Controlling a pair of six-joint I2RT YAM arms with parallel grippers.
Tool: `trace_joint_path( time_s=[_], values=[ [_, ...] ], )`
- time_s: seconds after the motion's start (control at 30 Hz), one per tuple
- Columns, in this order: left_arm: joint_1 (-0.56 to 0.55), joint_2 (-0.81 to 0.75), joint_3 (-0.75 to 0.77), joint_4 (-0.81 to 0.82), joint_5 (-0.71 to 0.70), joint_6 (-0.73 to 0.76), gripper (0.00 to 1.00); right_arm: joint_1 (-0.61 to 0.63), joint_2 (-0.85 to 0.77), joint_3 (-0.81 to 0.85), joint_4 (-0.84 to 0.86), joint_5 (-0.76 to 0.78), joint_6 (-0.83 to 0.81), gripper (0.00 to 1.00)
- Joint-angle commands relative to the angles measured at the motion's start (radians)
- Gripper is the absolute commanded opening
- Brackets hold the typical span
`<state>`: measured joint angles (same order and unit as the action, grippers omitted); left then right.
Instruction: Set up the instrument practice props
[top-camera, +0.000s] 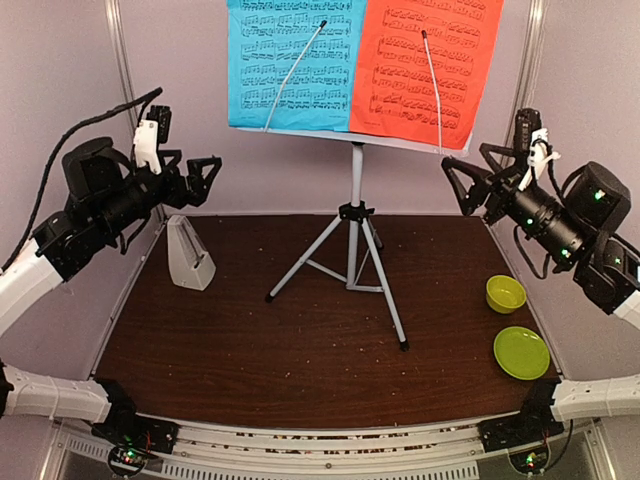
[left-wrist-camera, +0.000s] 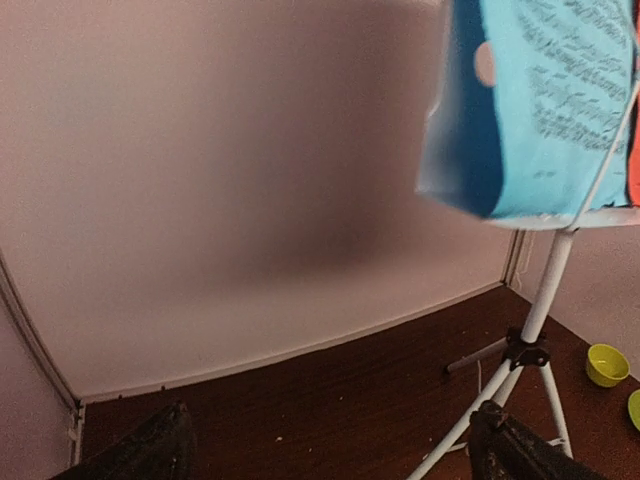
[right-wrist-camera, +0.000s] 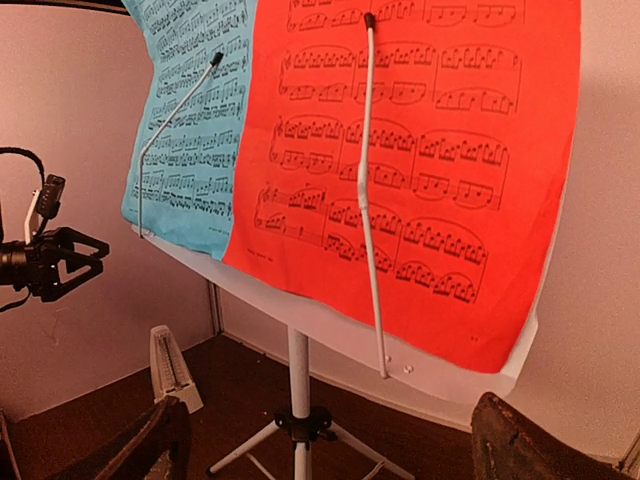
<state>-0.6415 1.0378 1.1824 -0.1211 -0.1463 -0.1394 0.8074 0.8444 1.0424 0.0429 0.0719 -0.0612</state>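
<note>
From overhead, the tops of the blue sheet and the red-orange sheet run off the 12 o'clock edge, and their notes are too small to read. They cover the stand desk save a pale lip. In the left wrist view the blue page is blurred, the red one is a sliver at 3 o'clock, and the plate is cut off at 4 o'clock. The metronome loses its foot behind a finger of the right claw.
</note>
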Motion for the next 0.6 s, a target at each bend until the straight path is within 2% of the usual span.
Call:
trace_joint_path(
  time_s=[0.0, 0.17, 0.33, 0.57],
  values=[
    [0.108, -0.053, -0.122, -0.047, -0.025, -0.151, 0.98, 0.007, -0.057, -0.1, -0.058, 0.007, 0.106, 0.98],
    [0.271, -0.053, -0.206, -0.11, 0.005, -0.232, 0.98, 0.007, -0.107, -0.245, -0.047, 0.019, 0.187, 0.98],
    [0.4, 0.002, -0.229, -0.134, 0.017, -0.235, 0.98, 0.009, -0.12, -0.356, -0.016, 0.004, 0.251, 0.98],
    [0.494, 0.17, -0.175, -0.112, 0.076, -0.201, 0.98, 0.017, -0.099, -0.433, 0.03, -0.018, 0.292, 0.99]
  ],
)
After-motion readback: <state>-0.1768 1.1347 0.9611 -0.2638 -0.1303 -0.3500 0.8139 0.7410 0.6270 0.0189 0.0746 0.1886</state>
